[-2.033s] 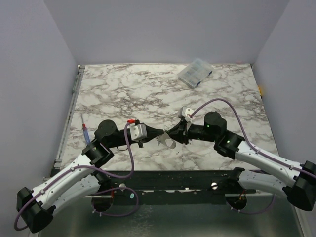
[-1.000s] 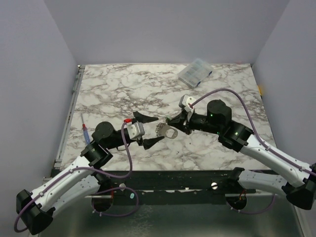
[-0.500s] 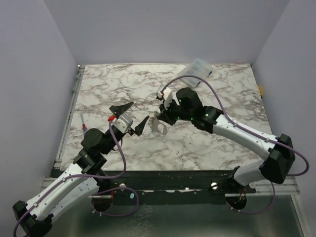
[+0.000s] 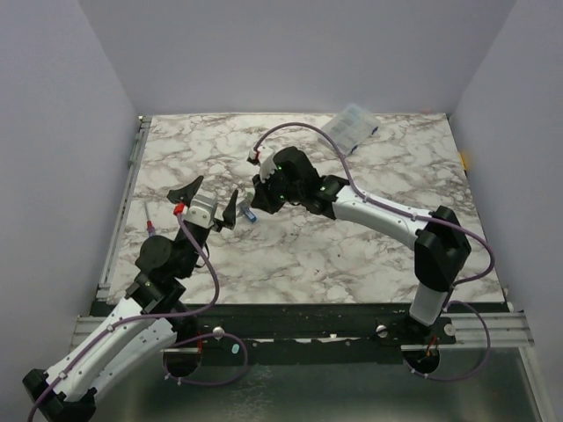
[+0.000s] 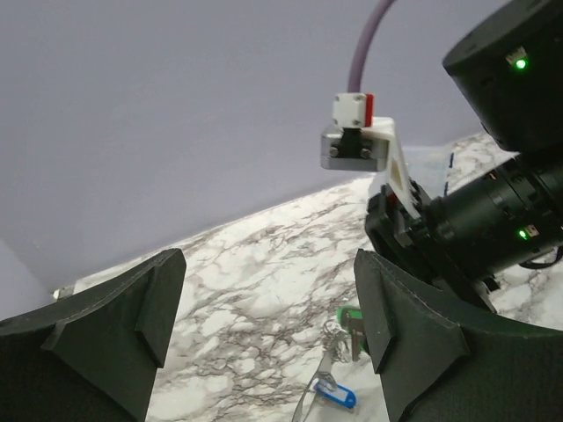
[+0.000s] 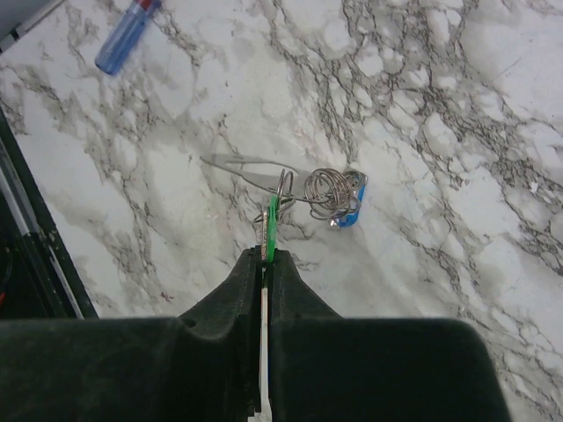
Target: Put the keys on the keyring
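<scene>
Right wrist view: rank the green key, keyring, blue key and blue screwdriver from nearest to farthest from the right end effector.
1. green key, pinched in the right end effector.
2. keyring and blue key, together just ahead to the right; too close to call.
3. blue screwdriver, far off at the upper left.

Soft, diffuse light falls evenly on the marble bench (image 4: 369,255), shadows faint; close to its wrist lens, the left gripper (image 5: 268,308) looms dark and slightly blurred, veining beyond crisp.
</scene>
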You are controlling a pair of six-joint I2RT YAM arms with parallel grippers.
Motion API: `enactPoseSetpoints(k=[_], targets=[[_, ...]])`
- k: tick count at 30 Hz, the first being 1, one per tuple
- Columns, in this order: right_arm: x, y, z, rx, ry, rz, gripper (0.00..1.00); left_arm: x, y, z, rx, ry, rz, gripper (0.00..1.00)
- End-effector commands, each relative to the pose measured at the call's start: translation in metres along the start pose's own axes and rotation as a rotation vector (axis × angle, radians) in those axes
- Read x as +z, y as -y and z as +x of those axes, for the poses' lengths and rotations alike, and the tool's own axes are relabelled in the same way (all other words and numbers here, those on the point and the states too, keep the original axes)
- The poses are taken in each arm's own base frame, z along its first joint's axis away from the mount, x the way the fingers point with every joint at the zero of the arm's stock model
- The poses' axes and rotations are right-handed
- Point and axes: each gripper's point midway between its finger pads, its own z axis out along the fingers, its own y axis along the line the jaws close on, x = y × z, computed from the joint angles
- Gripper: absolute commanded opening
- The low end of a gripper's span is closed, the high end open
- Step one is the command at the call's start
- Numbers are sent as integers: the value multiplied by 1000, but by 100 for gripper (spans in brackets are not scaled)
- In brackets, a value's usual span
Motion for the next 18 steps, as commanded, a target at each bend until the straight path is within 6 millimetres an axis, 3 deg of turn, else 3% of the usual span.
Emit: enactPoseSetpoints(k=[1, 6, 9, 12, 18], targets=[[-3, 12, 31, -22, -43, 62, 1, -1, -13, 1, 8, 2, -67, 84], [-11, 23, 122, -25, -237, 92, 1, 2, -8, 2, 0, 3, -36, 84], [-19, 33, 162, -13, -355, 146, 1, 3, -6, 3, 0, 1, -24, 84], [-31, 48, 185, -44, -437, 222, 1, 4, -5, 5, 3, -4, -18, 84], [-45, 62, 210, -95, -573, 284, 1, 4, -5, 6, 4, -6, -16, 84]])
